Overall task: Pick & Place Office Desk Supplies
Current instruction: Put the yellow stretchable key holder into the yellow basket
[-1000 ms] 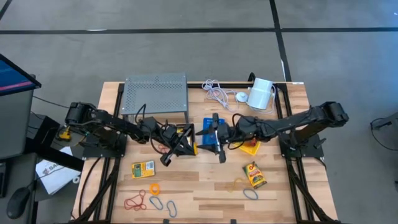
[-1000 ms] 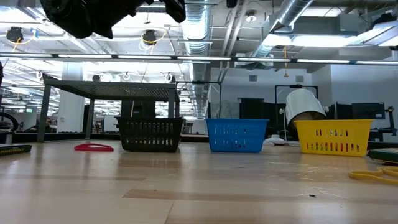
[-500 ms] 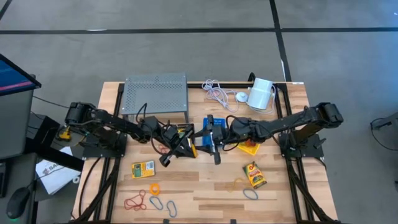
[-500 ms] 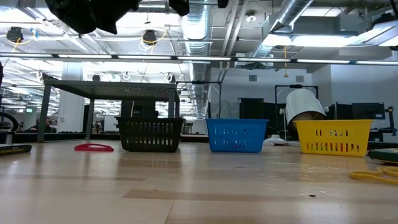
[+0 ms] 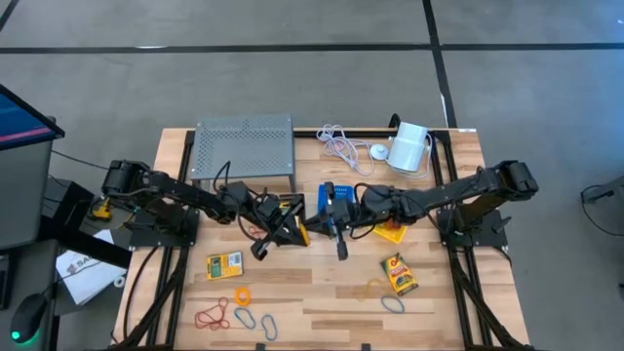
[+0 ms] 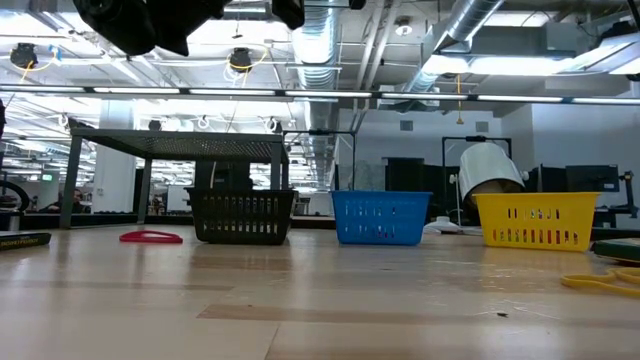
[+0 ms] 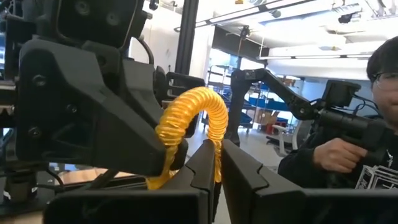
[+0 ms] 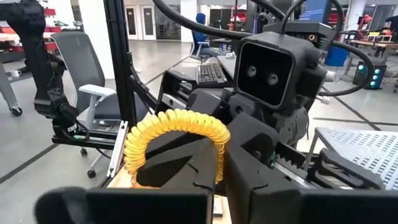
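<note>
A yellow coiled loop (image 5: 305, 234) hangs in the air between my two grippers, over the bins at mid-table. My left gripper (image 5: 295, 232) reaches in from the left, my right gripper (image 5: 318, 224) from the right. Both are shut on the loop, fingertips nearly meeting. Under them stand the black bin (image 6: 241, 215), the blue bin (image 6: 380, 217) and the yellow bin (image 6: 537, 220). Two yellow card packets (image 5: 224, 264) (image 5: 400, 273) lie flat nearer the front. Small loops, red (image 5: 212, 317), orange (image 5: 242, 293) and blue (image 5: 392, 304), lie along the front edge. My left gripper (image 7: 217, 146) pinches one strand of the yellow coil (image 7: 216, 155) between its two fingers, coming level from the table's left. The coil arches past the fingertips, clear of the table. My right gripper (image 8: 221, 165) pinches the coil's strand (image 8: 217, 152) between its two fingers, coming level from the table's right. The rest of the coil (image 8: 168, 124) bows out beyond the fingertips, lifted clear.
A grey mesh shelf (image 5: 244, 146) stands at the back left. A coiled white cable (image 5: 339, 144) and a white cylinder (image 5: 409, 146) are at the back right. A red loop (image 6: 150, 237) lies left of the black bin. A person (image 7: 348, 149) sits beyond the table.
My right gripper has edged toward the table's left, up to my left gripper, and has shut on the yellow coiled loop. My left gripper has kept its hold on the loop, which stays in the air over the bins.
</note>
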